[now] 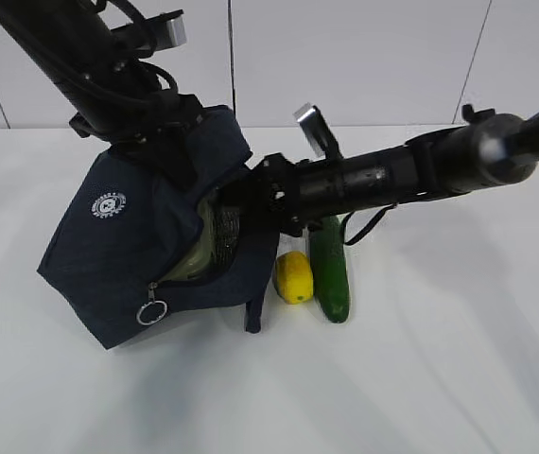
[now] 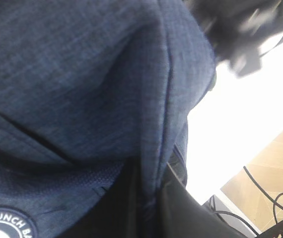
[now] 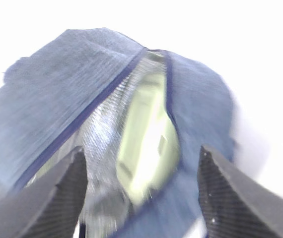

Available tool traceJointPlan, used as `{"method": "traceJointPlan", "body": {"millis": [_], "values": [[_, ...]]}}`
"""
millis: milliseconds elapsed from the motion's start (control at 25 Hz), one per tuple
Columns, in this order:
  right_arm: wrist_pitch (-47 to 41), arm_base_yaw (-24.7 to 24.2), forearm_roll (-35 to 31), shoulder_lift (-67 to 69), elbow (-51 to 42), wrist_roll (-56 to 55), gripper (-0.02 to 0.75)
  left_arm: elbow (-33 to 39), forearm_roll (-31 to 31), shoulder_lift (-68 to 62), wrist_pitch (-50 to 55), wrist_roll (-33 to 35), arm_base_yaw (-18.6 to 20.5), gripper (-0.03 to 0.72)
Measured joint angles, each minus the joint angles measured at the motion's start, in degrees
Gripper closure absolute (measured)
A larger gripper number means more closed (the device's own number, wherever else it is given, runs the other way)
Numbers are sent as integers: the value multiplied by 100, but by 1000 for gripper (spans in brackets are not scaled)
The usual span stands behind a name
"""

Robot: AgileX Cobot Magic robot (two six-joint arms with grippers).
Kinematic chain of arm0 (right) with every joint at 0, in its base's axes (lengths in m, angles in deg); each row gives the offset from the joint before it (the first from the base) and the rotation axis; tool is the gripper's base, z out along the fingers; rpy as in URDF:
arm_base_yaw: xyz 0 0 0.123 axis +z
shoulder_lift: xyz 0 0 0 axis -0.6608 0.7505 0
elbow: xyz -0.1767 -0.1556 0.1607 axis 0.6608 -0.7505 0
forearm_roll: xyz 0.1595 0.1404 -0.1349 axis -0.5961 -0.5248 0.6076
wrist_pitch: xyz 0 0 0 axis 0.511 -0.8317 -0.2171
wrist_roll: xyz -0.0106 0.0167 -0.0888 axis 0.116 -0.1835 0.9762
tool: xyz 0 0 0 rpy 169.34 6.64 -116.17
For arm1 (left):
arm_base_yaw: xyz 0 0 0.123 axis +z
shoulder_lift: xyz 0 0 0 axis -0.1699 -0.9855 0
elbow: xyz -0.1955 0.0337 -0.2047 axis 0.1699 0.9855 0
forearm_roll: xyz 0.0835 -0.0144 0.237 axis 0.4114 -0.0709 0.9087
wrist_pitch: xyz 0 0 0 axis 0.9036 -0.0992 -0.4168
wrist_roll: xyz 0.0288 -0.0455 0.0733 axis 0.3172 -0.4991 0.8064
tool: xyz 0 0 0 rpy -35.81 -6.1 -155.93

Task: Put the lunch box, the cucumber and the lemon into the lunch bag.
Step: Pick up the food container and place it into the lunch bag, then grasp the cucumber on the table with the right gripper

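Bag point(image 1: 128, 246) lies tipped on the counter point(image 1: 421, 378), mouth facing right, zipper ring point(image 1: 151, 310) hanging at the lower front. Held up from above by the left jaws point(image 1: 161, 132), pinched shut on the upper fabric; the left wrist view shows only navy cloth and part of the logo point(image 2: 5, 229), so the exact hold is hidden. Box point(image 3: 146, 144) sits inside against the foil lining point(image 3: 99, 134), its pale green lid showing through the opening. Right jaws point(image 3: 141, 193) stand wide and empty just at the mouth, nothing between the fingers, box apart from them.

Judged from this: first item placed and released, two to go. Lemon point(image 1: 294, 276) and cucumber point(image 1: 330, 270) lie side by side on the counter, just right of the bag, under the right arm point(image 1: 411, 170), lemon nearer the bag.

Next move likely calls for drawing the right arm back clear of the mouth without snagging the fabric, then dropping onto the lemon or the cucumber. Lemon round and apt to roll; best taken across its short width. Cucumber best taken mid-length. Left hold should keep the mouth open meanwhile, since the opening looks narrow and slack.
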Motion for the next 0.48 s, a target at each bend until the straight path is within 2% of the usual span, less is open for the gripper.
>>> {"method": "traceJointPlan", "body": {"millis": [240,320,480], "values": [[-461,-757,317,-372,0,-252,214,0,0,0,0,0,0,669],[-467,-899,661,-565,14,-535,214,0,0,0,0,0,0,669],[-442,-1007,1793,-864,380,-1455,214,0,0,0,0,0,0,669]]}}
